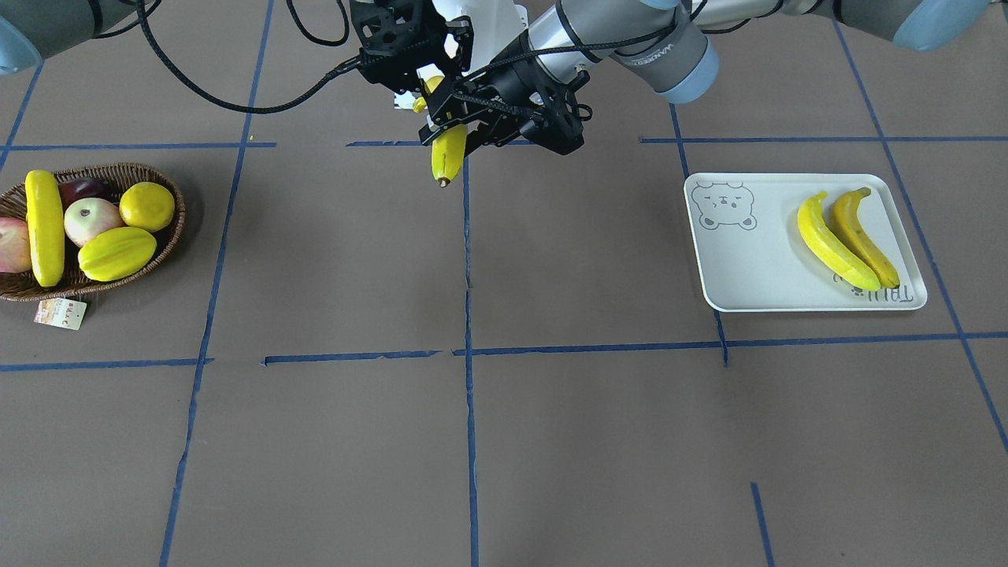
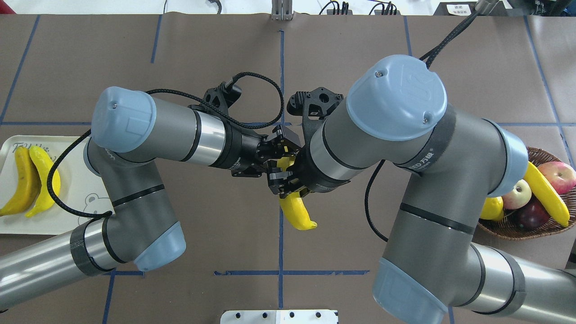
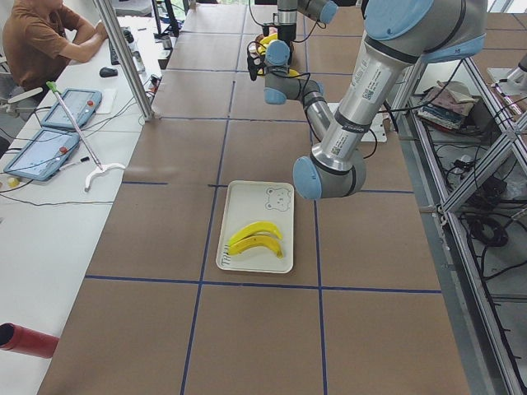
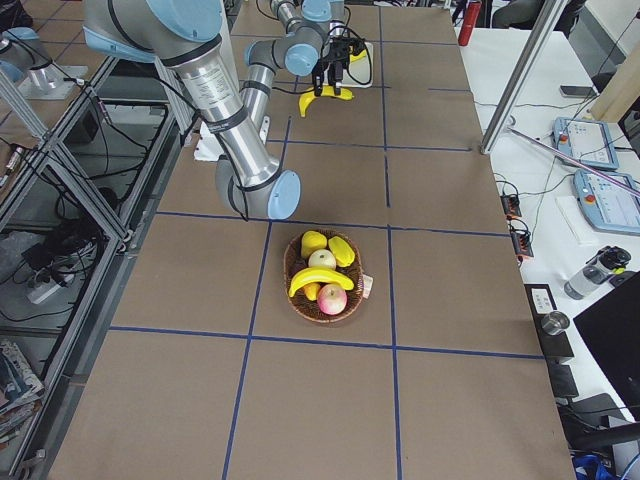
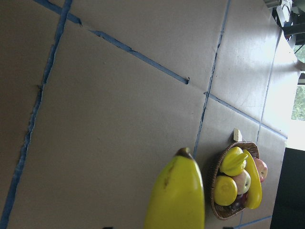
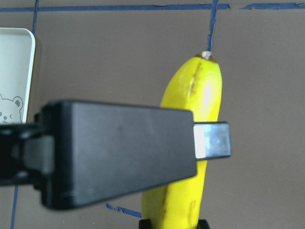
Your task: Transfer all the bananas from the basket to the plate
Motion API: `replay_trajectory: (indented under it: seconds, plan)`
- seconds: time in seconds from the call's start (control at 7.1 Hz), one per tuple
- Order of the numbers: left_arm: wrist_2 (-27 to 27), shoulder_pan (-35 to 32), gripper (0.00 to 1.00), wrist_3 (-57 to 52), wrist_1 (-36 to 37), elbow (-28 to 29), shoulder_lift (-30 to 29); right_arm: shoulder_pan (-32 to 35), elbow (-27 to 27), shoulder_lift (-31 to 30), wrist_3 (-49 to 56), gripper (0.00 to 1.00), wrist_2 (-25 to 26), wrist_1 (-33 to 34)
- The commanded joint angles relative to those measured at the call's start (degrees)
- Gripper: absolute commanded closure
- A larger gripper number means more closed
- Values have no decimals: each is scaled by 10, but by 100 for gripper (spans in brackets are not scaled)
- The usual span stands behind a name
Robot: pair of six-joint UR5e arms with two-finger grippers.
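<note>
One banana hangs above the table's middle, and both grippers meet on it. My left gripper is closing around its middle, one finger crossing the right wrist view. My right gripper holds its upper end; in the overhead view the wrist hides it. Another banana lies in the wicker basket. Two bananas lie side by side on the plate.
The basket also holds apples, a round yellow fruit and a starfruit. A paper tag hangs off its rim. A person sits at the side table beyond the table's edge.
</note>
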State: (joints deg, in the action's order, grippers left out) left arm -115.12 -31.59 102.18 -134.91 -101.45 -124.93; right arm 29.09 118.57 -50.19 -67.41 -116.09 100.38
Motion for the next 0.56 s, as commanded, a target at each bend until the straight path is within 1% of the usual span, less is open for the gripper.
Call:
replay_trajectory:
  seconds: [0.0,0.14,0.28,0.42]
  plan:
    - [-2,-2,100,-2,-11,-8,6,0,0,0,0,99,-1,0]
    - [-2,-3,100,0,-14,-7,6,0,0,0,0,83,-2,0]
    - [-1,-4,100,1,-14,-7,6,0,5,-2,-1,1,2,0]
    - [-1,-4,100,1,-14,-7,6,1,17,-3,-1,0,-4,1]
